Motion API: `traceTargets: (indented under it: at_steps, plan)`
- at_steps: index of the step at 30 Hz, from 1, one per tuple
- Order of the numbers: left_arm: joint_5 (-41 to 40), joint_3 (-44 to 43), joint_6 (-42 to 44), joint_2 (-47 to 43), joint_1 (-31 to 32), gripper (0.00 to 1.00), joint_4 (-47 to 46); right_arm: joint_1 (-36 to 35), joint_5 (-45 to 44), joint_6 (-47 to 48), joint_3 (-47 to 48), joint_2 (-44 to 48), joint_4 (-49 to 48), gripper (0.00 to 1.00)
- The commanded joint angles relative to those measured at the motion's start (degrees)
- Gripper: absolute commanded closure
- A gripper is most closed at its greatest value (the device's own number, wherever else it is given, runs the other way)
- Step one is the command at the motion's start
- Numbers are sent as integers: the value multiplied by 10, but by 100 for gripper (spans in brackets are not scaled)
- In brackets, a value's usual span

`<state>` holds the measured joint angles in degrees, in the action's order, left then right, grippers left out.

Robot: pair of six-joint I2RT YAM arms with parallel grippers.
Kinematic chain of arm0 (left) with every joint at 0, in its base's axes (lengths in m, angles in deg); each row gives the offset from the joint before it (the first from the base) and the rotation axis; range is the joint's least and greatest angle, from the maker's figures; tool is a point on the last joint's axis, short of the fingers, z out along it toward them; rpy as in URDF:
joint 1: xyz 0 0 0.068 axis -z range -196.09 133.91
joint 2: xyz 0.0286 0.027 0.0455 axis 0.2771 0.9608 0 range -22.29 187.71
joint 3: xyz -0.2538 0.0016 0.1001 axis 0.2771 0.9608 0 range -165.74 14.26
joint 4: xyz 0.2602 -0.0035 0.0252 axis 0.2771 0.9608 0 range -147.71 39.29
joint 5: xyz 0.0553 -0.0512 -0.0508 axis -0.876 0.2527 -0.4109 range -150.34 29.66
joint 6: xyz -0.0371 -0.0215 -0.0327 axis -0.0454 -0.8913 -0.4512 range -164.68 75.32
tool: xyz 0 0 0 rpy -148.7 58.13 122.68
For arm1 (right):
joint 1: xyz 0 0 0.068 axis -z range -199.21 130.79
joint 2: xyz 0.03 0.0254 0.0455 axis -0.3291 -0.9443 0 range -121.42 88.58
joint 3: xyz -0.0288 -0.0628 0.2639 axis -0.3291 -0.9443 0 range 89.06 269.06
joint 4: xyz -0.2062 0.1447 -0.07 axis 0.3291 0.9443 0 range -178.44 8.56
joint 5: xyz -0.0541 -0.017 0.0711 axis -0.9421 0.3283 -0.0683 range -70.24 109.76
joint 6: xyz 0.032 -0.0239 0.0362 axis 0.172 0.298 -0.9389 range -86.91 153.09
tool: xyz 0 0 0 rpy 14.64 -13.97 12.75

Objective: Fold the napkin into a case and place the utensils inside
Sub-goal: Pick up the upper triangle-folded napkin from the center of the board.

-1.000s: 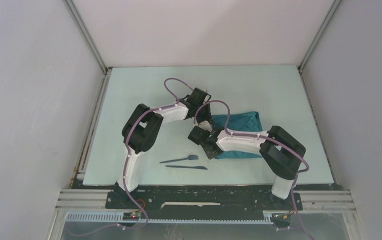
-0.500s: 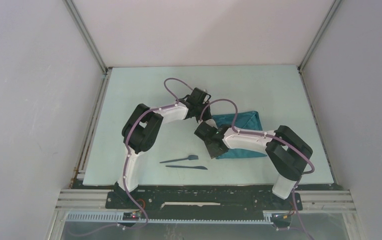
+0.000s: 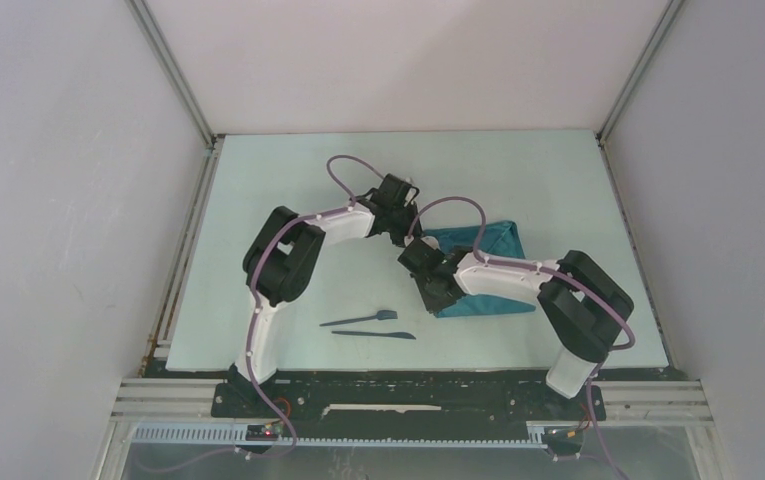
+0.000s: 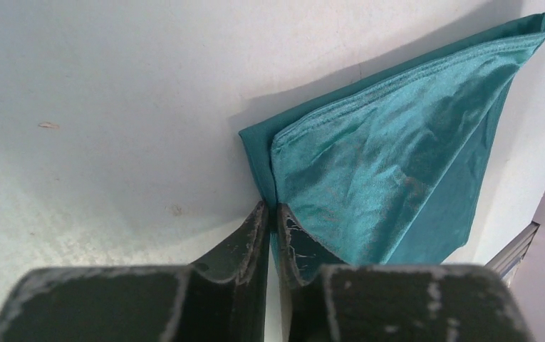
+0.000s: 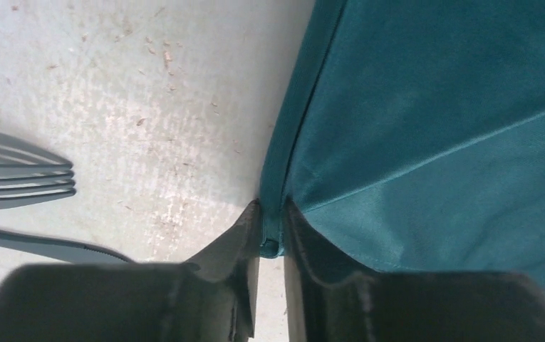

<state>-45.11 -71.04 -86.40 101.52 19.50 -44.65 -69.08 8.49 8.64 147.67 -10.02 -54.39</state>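
- Standing by the rig, I see the napkin (image 3: 486, 243) lying folded on the pale bench (image 3: 288, 200), just right of the middle of the overhead frame, partly hidden under the right arm.
- From the left wrist camera the napkin (image 4: 383, 157) shows as layered teal cloth. A shinier upper layer sits a little inside the darker one below, and it tapers to a corner at the upper right of the frame.
- The left hand (image 3: 408, 236) sits at the cloth's upper left corner in the overhead view.
- Up close, the left hand (image 4: 271, 210) has its fingers almost together. The cloth's edge runs down into the thin slit between them, so it looks pinched there.
- The right hand (image 3: 438, 300) is at the napkin's lower left corner in the overhead view.
- In its own camera the right hand (image 5: 269, 210) is closed on the folded edge of the napkin (image 5: 454, 128), with a sliver of teal showing between the fingers.
- The utensils lie on bare bench in the lower middle of the overhead frame, left of and below the napkin and clear of it.
- The fork (image 3: 363, 319) lies just above the knife (image 3: 373, 334), the two near each other and roughly parallel.
- The fork's tines (image 5: 20, 178) show at the left edge of the right wrist view, apart from the cloth.
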Motion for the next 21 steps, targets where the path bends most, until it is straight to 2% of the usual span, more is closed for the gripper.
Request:
traceTargets:
  at_steps: [1,4,8,12,14,19,21]
  plan:
    - [17,2,26,-16,-18,80,-3,6,4,-5,-48,-15,-27,83]
    - [29,12,32,-47,-32,65,-13,9,-7,-2,-62,8,-51,100]
    - [62,44,16,-96,-58,45,-41,18,19,17,-77,62,-87,100]
    - [83,111,-28,-150,-82,25,-86,52,92,20,-88,120,-111,100]
    - [96,156,-69,-170,-89,21,-123,75,129,15,-95,144,-117,100]
    - [144,292,-245,-173,-83,18,-369,124,200,5,-119,193,-131,100]
    - [144,318,-294,-155,-72,14,-442,136,216,6,-126,201,-135,100]
